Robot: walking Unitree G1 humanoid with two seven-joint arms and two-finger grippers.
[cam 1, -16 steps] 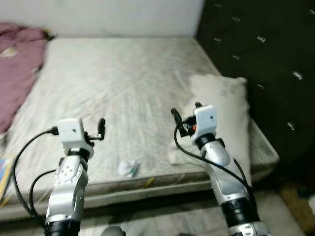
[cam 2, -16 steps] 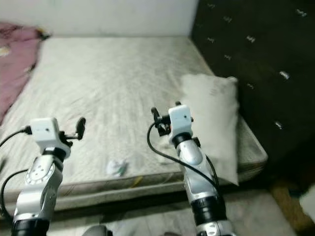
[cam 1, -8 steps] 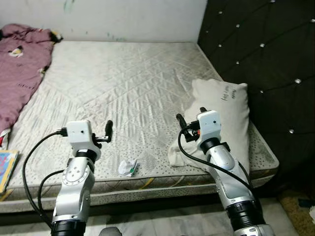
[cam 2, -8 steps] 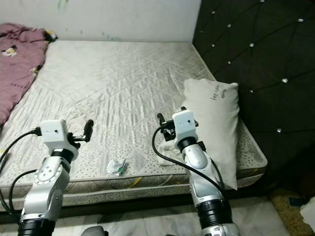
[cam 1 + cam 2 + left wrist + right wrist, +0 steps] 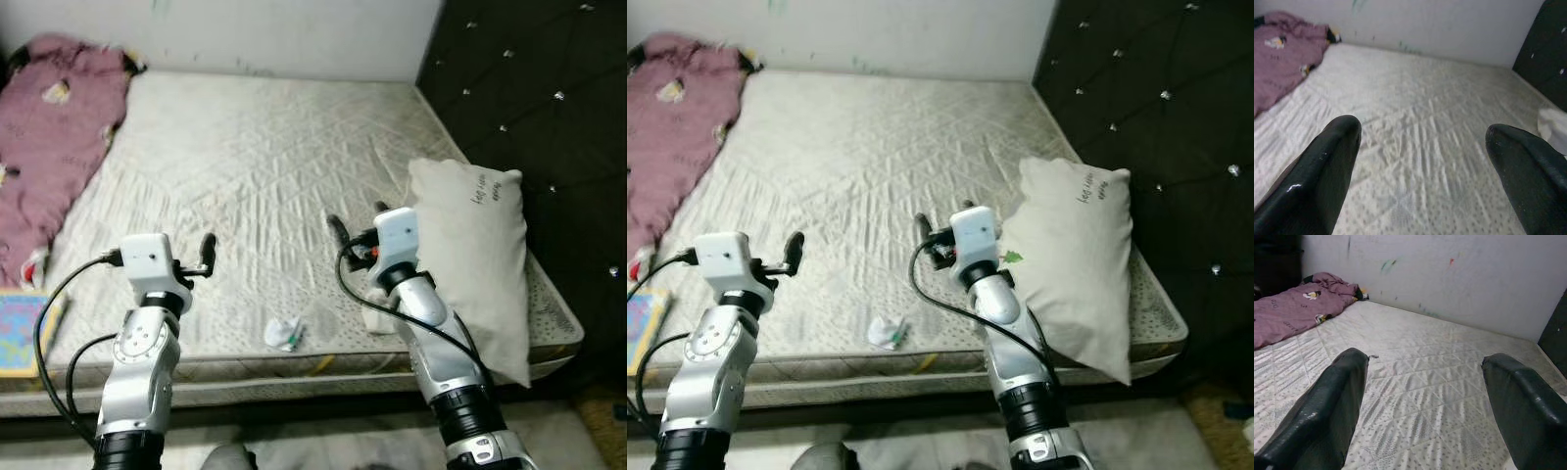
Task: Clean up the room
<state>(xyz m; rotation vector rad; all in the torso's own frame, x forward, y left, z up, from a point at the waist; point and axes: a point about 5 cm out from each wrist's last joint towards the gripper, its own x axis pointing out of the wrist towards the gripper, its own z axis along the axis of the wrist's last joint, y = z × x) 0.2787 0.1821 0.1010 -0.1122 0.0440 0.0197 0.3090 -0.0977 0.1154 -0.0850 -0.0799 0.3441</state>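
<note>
A small crumpled white wrapper [image 5: 284, 333] with a green spot is seen near the mattress [image 5: 255, 157] front edge. Left gripper [image 5: 1420, 142] and right gripper [image 5: 1422, 372] are held above the mattress, fingers spread, nothing gripped.

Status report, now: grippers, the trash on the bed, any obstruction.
Left gripper and right gripper both open, empty, above the mattress. Crumpled wrapper lies near the front edge between them, untouched. Pillow beside the right arm; nothing blocking the wrapper.

Ahead of both claws I have open mattress [image 5: 265, 166] to reach across. A pillow [image 5: 480, 264] crowds my right against the dark tufted headboard [image 5: 529, 98], a maroon blanket [image 5: 54, 147] bounds my left, and a crumpled wrapper [image 5: 284, 333] lies near the front edge.
</note>
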